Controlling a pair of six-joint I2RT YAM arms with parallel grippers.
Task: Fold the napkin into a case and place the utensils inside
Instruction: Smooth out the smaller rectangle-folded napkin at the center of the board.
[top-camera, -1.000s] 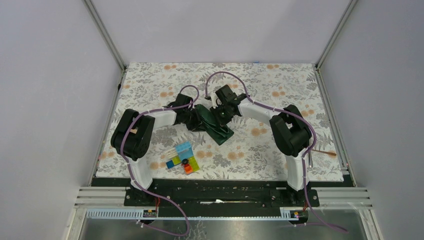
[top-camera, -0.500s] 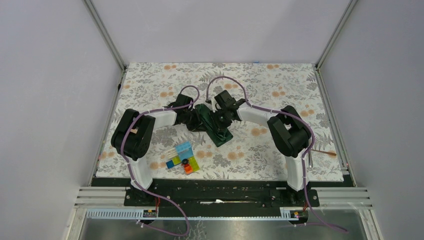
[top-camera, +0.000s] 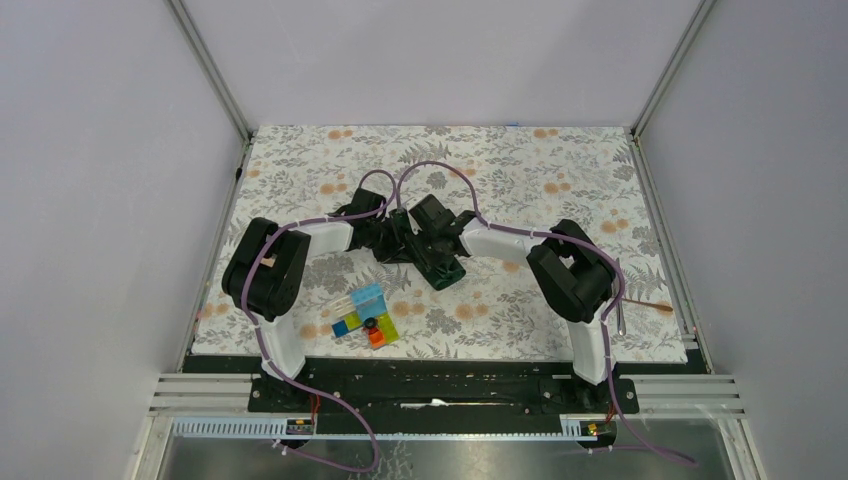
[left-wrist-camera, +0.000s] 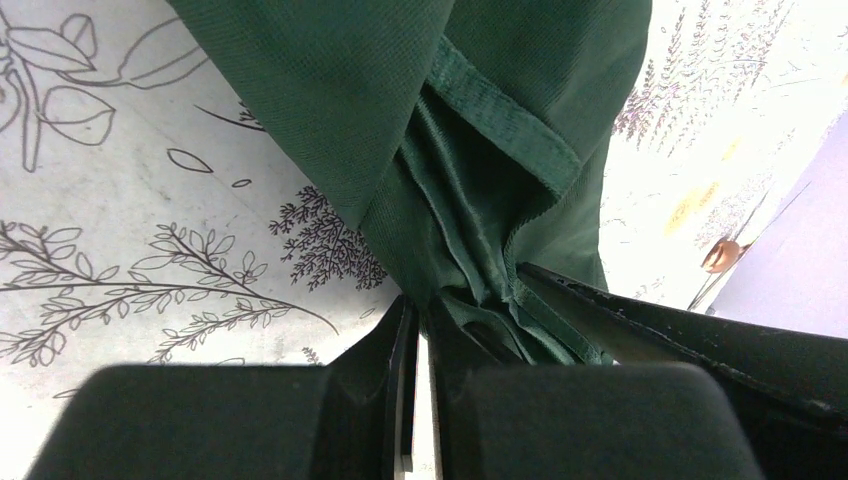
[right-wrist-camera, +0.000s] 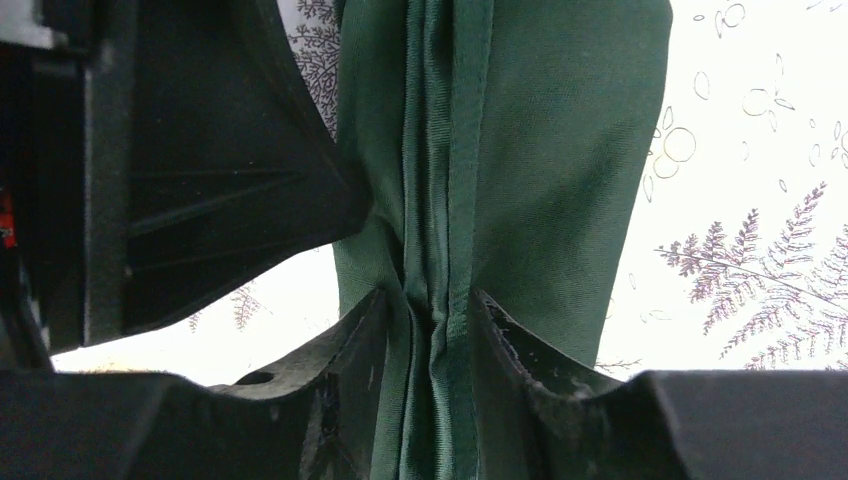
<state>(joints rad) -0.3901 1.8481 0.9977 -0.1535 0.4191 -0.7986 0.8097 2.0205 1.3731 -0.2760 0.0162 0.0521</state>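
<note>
Napkin of dark green, slightly shiny cloth (top-camera: 446, 272) lies gathered into a narrow strip mid-table on the floral-patterned covering (top-camera: 540, 170). Left gripper (left-wrist-camera: 420, 305) is clenched on a long side edge of it. Right gripper (right-wrist-camera: 428, 300) straddles the hemmed fold, jaws partly apart with cloth between them; whether they press it, I cannot tell. Copper-coloured spoon (top-camera: 652, 305) and thin silver utensil (top-camera: 620, 318) lie well apart from the cloth, near the right edge

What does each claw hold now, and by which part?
Left claw pinches the napkin at its long side edge. Right claw straddles its hemmed fold; grip unclear.
</note>
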